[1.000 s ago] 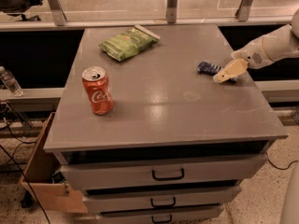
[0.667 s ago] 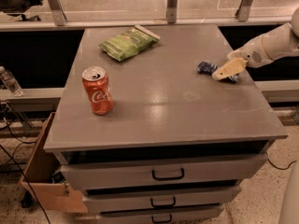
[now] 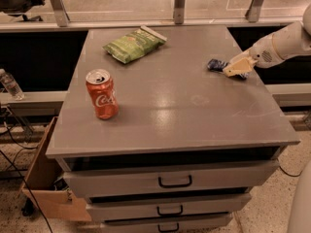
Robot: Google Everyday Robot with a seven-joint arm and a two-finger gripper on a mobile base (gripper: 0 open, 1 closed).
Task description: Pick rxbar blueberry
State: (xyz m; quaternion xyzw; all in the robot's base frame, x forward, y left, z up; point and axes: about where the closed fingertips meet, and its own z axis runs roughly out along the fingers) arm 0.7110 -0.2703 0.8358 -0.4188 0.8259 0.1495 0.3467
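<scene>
The rxbar blueberry (image 3: 215, 64), a small dark blue glossy bar, lies on the grey table top (image 3: 170, 106) near its right edge. My gripper (image 3: 236, 67), cream-coloured, comes in from the right on a white arm (image 3: 282, 42). It sits right over the bar's middle and hides that part. The bar's left end and a bit of its right end show.
A green crinkled chip bag (image 3: 134, 43) lies at the back of the table, left of centre. An orange-red soda can (image 3: 102, 93) stands upright at the front left. Drawers (image 3: 175, 181) sit below the top. A cardboard box (image 3: 46, 178) stands on the floor at the left.
The gripper and the blue bar sit very slightly higher in the picture than a second ago. The can and the chip bag have not moved.
</scene>
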